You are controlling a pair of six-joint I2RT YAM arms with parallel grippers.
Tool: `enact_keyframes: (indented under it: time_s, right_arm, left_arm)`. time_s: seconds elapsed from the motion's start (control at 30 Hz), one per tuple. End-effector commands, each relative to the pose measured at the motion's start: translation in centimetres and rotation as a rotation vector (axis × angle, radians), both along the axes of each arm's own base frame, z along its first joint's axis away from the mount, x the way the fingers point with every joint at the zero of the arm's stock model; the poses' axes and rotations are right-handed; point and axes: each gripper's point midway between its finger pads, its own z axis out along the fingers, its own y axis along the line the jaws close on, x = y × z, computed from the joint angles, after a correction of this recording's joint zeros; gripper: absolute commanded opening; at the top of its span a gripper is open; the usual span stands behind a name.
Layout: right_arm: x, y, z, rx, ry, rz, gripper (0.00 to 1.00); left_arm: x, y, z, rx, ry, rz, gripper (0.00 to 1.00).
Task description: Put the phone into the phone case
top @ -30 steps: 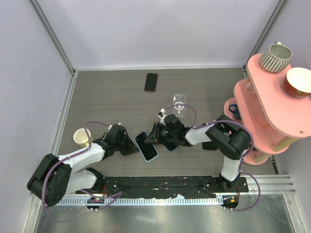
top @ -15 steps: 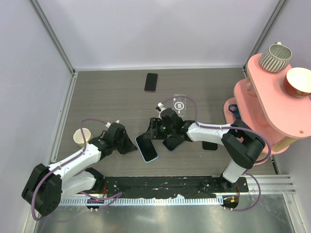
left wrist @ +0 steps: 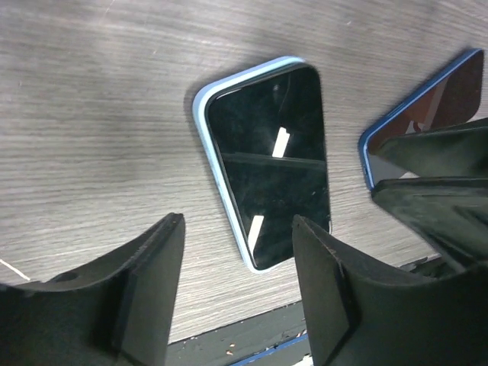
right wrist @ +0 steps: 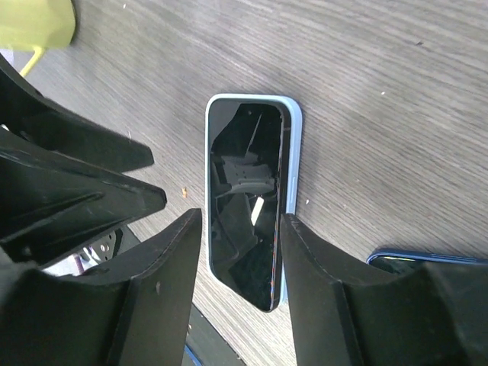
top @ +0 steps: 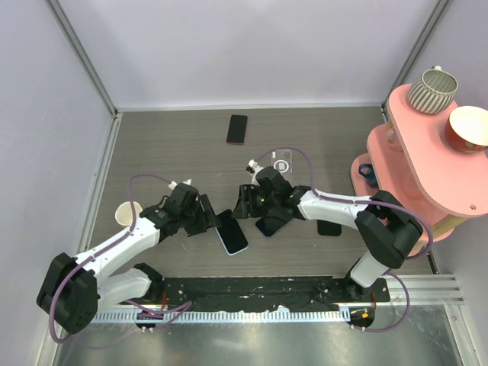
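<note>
While the left pincer point(left wrist: 238, 235) and right pincer point(right wrist: 240, 223) both stand part open and empty over the light-blue phone point(top: 231, 232), the phone point(top: 329, 228) lies flat on the bench point(top: 168, 152), just below centre, part hidden by the left arm. The phone case point(top: 282, 162) sits above centre. The phone looks stiff, glossy and slippery, so grip it by its long edges.

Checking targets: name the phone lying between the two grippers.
The light-blue-rimmed phone, screen up, between left gripper and right gripper. The dark-blue-rimmed phone lies partly under the right gripper; the red-rimmed phone lies far back.
</note>
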Motion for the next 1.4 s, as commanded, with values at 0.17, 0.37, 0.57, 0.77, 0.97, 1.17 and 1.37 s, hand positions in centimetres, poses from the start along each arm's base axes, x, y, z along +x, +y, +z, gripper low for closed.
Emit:
enact_keyframes:
  time_s: [0.17, 0.37, 0.57, 0.77, 0.97, 1.17, 1.37]
  right_arm:
    - [-1.6, -0.5, -1.3, -0.019, 0.019, 0.093, 0.36]
    - [-2.0, -0.6, -2.9, -0.030, 0.034, 0.108, 0.37]
    - [-2.7, -0.5, -4.3, -0.013, 0.065, 0.126, 0.31]
    - [-3.6, -1.6, -6.9, -0.047, 0.112, 0.095, 0.15]
    - [-3.9, -3.1, -8.0, -0.094, 0.086, 0.069, 0.12]
    - [-5.0, -3.9, -9.0, -0.132, 0.075, 0.086, 0.14]
    - [-5.2, -2.4, -8.5, -0.084, 0.086, 0.108, 0.25]
  left_arm:
    - [1.2, -0.4, 0.2, 0.005, -0.014, -0.056, 0.59]
    - [1.3, -0.5, -0.1, -0.005, -0.018, -0.042, 0.57]
    - [1.3, -1.0, -0.6, -0.033, -0.012, -0.041, 0.55]
    - [1.2, -0.9, -1.9, -0.028, 0.016, -0.022, 0.53]
    - [1.1, -1.0, -2.7, -0.024, 0.037, -0.023, 0.54]
    - [1.1, -1.6, -2.5, -0.062, 0.030, -0.030, 0.57]
    - [1.0, -2.0, -3.1, -0.080, 0.058, -0.022, 0.50]
